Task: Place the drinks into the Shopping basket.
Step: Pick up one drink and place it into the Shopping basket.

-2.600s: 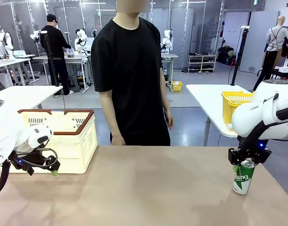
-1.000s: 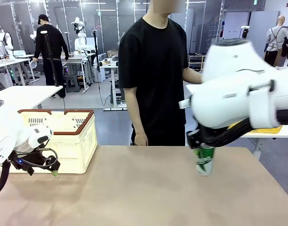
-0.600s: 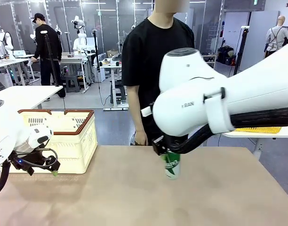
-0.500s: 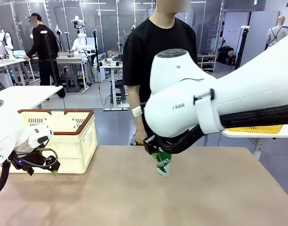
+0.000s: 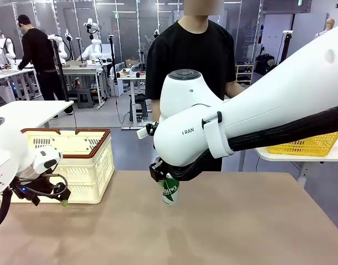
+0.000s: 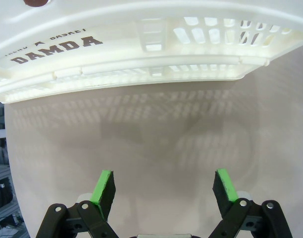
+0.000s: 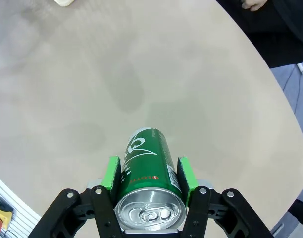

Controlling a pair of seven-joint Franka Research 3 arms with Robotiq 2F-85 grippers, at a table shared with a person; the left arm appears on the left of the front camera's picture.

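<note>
Step in hand: transport of one green can toward a set-down spot short of the shopping basket, judged from the grasp and the position over the tabletop. The right end effector is clenched on the can, with one green pad on either side of the upper body just below the lid. The can hangs upright in the front view, and the pull tab faces the wrist camera. Its shadow lies apart from it on the tabletop, so it appears to be lifted clear of the surface rather than resting on it. The can is near the middle of the tabletop, on the robot's right of the basket and well apart from the basket's near wall. It hangs lower than the reddish-brown rim. A person stands at the far side, directly behind the carrying arm. The left end effector is released, jaws wide and grasping nothing. It hovers low over the tabletop just beside the lettered wall of the basket. The next move calls for lowering the can until its base meets the tabletop. After that comes the release. The point of concern is keeping the can upright as it is set down.
</note>
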